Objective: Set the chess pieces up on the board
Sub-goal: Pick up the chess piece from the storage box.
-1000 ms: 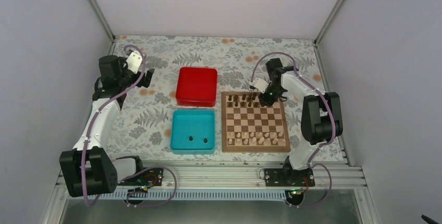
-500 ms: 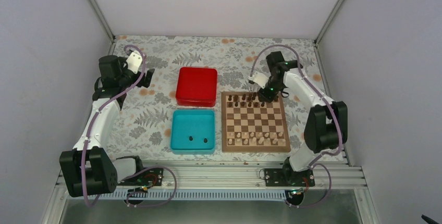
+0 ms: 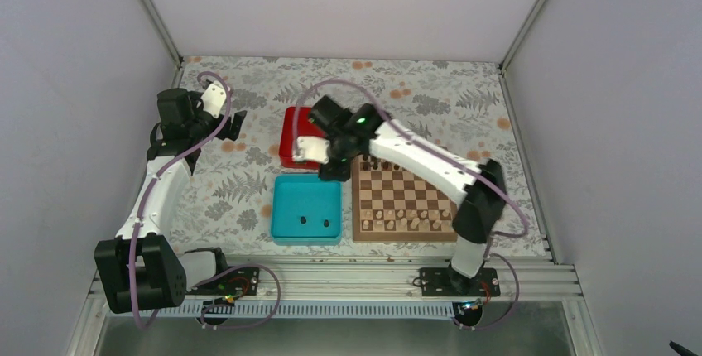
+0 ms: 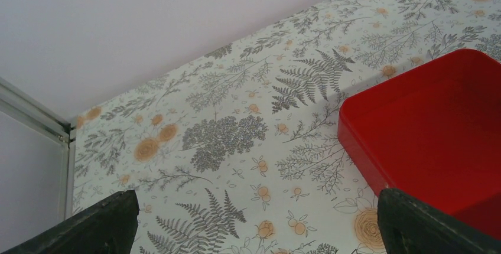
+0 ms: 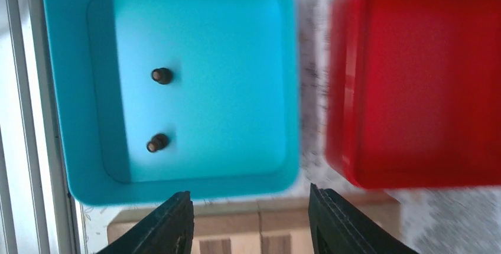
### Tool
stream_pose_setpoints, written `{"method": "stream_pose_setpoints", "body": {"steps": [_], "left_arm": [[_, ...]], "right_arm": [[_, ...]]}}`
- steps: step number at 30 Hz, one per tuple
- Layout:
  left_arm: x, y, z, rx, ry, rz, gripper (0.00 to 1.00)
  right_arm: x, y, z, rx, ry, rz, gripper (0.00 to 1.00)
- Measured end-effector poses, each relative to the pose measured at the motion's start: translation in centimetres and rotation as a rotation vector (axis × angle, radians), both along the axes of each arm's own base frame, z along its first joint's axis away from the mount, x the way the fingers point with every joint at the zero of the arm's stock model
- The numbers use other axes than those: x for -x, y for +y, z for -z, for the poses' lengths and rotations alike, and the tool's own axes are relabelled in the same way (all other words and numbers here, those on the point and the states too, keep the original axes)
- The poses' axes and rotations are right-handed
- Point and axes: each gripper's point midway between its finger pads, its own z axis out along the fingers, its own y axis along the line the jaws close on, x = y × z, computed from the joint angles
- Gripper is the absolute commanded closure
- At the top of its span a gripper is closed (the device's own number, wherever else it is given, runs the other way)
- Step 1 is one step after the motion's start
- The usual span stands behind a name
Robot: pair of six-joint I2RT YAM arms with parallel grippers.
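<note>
1. The right gripper (image 5: 248,199) is now hanging near the centre of the top view, over the spot where the teal tray (image 3: 306,197), the red box (image 3: 312,137) and the board (image 3: 406,194) meet; a second ago it was sitting at the board's upper right corner
2. Its fingers are standing apart with nothing between them, having widened during that swing, so I am judging that a piece has just been let go on the far rows and the arm is coming back for another
3. Two dark chess pieces (image 5: 161,75) are sitting in the tray, at the left of the right wrist view; the other dark ones are standing on the board's upper rows, partly hidden by the arm, while pale pieces (image 3: 406,219) are lining its lower rows
4. The left gripper (image 4: 255,207) is waiting at the upper left of the top view, unmoved, fingers wide apart and empty above the flowered surface (image 4: 207,142)
5. By my judgement, two placements are remaining
</note>
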Motion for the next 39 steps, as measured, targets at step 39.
{"method": "stream_pose_setpoints", "body": {"steps": [39], "left_arm": [[0.0, 0.2, 0.0, -0.007, -0.003, -0.001, 0.00]], "right_arm": [[6.7, 7.8, 17.1, 0.297, 0.173, -0.231, 0.73]]}}
